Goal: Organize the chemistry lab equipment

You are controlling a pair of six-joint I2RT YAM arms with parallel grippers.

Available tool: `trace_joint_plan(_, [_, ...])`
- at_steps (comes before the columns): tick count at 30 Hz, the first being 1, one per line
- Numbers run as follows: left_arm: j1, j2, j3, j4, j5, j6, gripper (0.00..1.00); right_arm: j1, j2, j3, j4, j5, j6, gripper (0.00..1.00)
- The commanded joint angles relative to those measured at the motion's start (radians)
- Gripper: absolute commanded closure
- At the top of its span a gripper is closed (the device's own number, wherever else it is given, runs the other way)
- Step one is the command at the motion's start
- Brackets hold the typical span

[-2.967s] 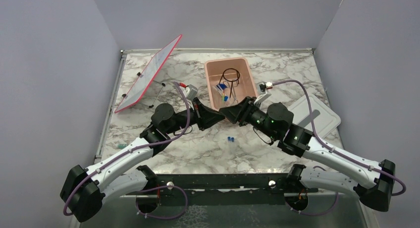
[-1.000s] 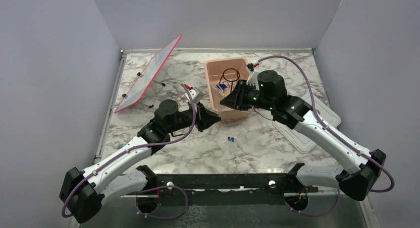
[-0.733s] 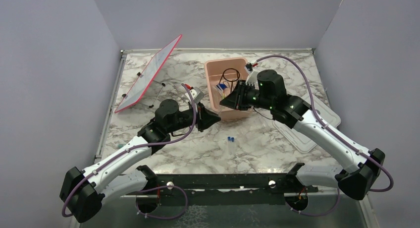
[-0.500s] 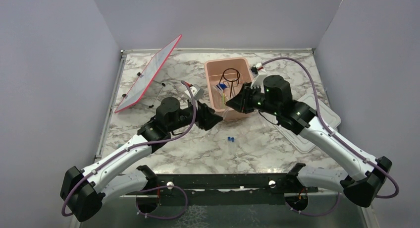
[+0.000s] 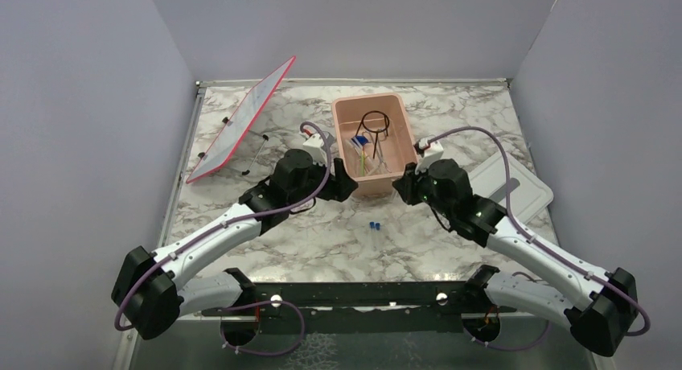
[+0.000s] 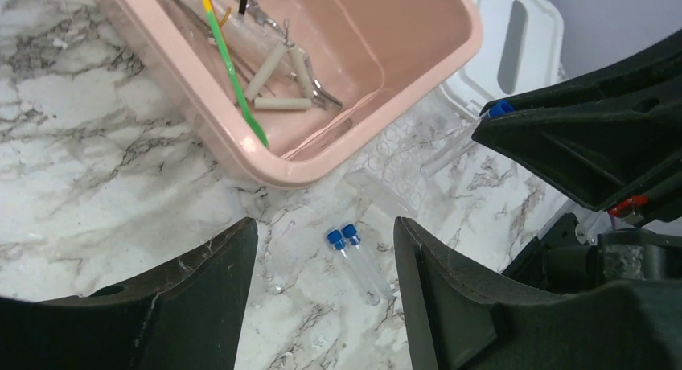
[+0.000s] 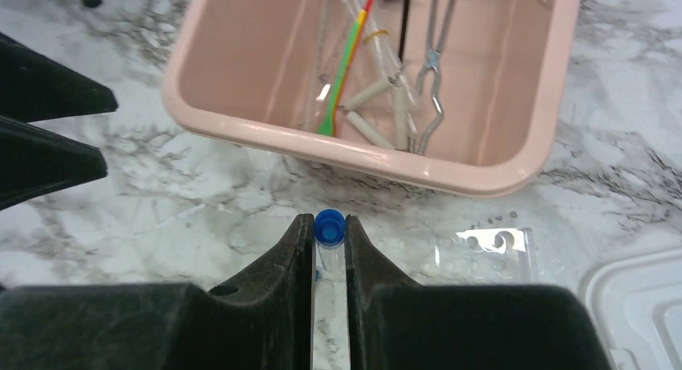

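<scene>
A table (image 5: 474, 104) with a white top veined in grey, like marble, fills the middle of the top view. Plain pale grey-violet walls close it in: a back wall (image 5: 354, 24) at 12 o'clock, a left wall (image 5: 80, 145) at 9 o'clock and a right wall (image 5: 611, 104) at 3 o'clock. A metal strip (image 5: 165, 225) runs along its 9 o'clock edge and a dark rail (image 5: 362, 293) crosses its 6 o'clock edge, under soft, even light.

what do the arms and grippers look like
The left arm and right arm have white link shells and black joints, with a purple cable looping along each. The left gripper and right gripper have black wedge-shaped fingers. Small green lights glow near the right wrist.
</scene>
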Motion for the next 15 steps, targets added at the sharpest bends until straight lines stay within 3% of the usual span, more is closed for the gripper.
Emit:
trace_joint_plan(1, [0.001,0.072,0.024,-0.021,-0.051,-0.073,0.37,0.016,0.018,-0.071,0.158,0.166,-0.025,0.87])
trace_joint_plan(15, [0.016,0.282,0.122,0.001,-0.086,-0.09,0.53,0.015,0.229,-0.028,0.305,0.375,0.004,0.87])
